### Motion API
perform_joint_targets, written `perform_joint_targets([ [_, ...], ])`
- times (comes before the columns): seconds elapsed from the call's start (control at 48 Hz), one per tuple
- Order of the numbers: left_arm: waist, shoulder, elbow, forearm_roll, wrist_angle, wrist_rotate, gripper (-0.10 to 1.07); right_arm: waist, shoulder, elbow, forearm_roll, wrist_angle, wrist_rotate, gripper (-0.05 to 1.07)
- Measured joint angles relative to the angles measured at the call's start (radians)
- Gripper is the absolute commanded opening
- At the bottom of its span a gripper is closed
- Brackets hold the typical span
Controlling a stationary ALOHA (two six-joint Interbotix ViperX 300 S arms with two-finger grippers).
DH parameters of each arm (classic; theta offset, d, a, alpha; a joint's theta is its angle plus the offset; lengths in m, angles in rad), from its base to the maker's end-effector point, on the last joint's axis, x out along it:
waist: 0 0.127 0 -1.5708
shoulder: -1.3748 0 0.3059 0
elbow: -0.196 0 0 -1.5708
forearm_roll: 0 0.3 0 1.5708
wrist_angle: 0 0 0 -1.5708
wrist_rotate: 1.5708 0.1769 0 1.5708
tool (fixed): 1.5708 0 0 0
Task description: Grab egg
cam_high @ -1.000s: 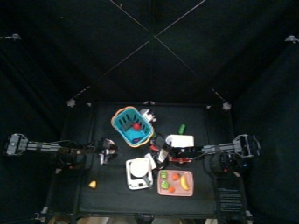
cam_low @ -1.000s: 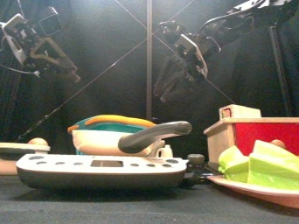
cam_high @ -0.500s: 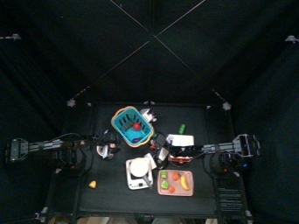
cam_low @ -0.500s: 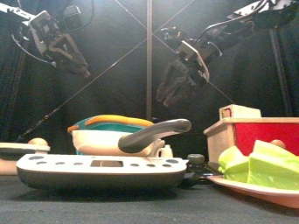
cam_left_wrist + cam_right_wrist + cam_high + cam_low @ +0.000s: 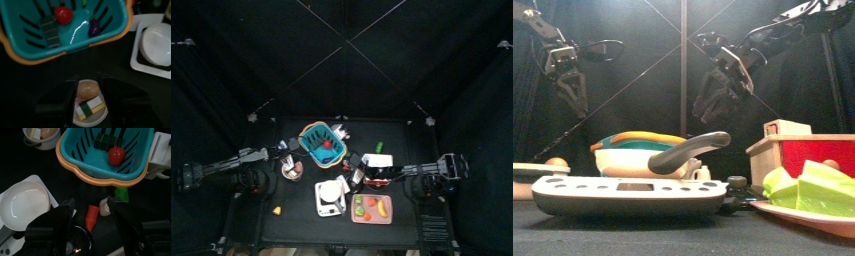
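Fingers of the left gripper (image 5: 85,80) spread wide over a bowl (image 5: 89,101); no writing is legible.

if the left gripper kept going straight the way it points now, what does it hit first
Probably the small bowl holding an egg-like item and a striped piece, framed between the open left gripper jaws. Depth is unclear; it hangs well above the table.

Black table (image 5: 291,205) with teal basket (image 5: 322,143), white scale (image 5: 330,194), pink plate (image 5: 372,209).
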Motion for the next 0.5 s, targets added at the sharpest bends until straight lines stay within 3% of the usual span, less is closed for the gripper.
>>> perform_joint_targets([
  [0.125,-0.132,0.000,0.031,0.124,0.037,-0.241,0.76,0.000,0.000,0.000,0.002,0.002,0.002,0.89],
  [0.25,-0.213,0.005,0.063,0.164,0.043,-0.466,0.76,0.000,0.000,0.000,0.002,0.000,0.002,0.89],
  [0.5,-0.239,0.012,0.100,0.212,0.069,-0.927,0.76,0.000,0.000,0.002,0.002,0.000,0.002,0.89],
])
